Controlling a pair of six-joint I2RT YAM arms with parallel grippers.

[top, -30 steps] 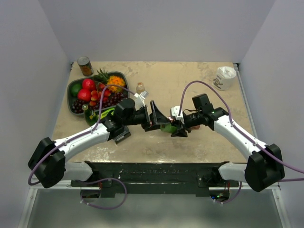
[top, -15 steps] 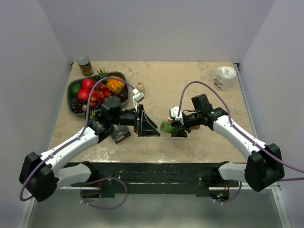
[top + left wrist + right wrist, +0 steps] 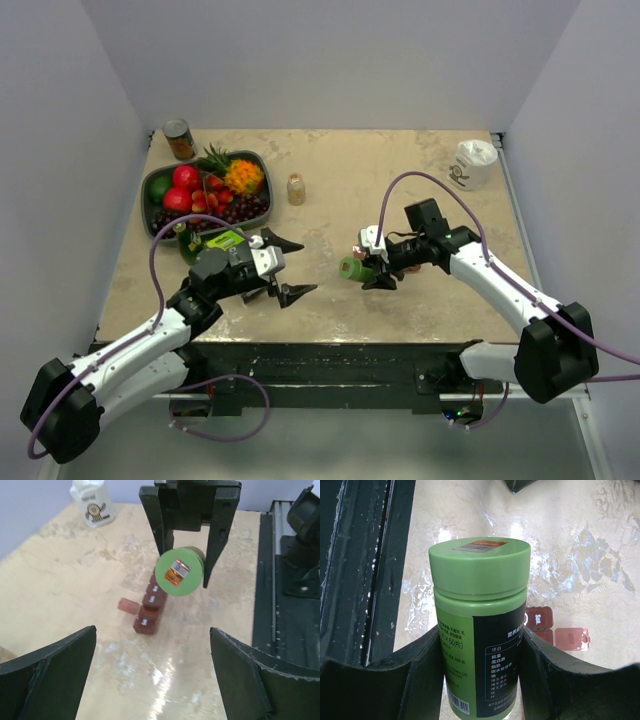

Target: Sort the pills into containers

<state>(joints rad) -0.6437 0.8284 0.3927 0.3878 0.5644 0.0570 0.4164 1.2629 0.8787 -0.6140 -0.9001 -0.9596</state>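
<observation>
1. At the far left of the table [image 3: 420, 200], a can [image 3: 179, 139] is standing just behind a fruit tray [image 3: 148, 192].
2. The left gripper [image 3: 305, 267] is hovering near the front edge with its jaws spread wide, gripping nothing and pointing toward the right arm.
3. A small bottle [image 3: 296, 189] is standing upright farther back, well apart from both arms.
4. The containers [image 3: 149, 611] — one dark red strip — are lying flat on the table, running away under the green bottle [image 3: 479, 590], with one lid at the near end hanging open to the side.
5. The right gripper [image 3: 372, 268] is clamping the green bottle by its body, holding it sideways well above the strip — cap on, facing the left gripper.
6. A white jar [image 3: 473, 163] is standing in the far right corner.
</observation>
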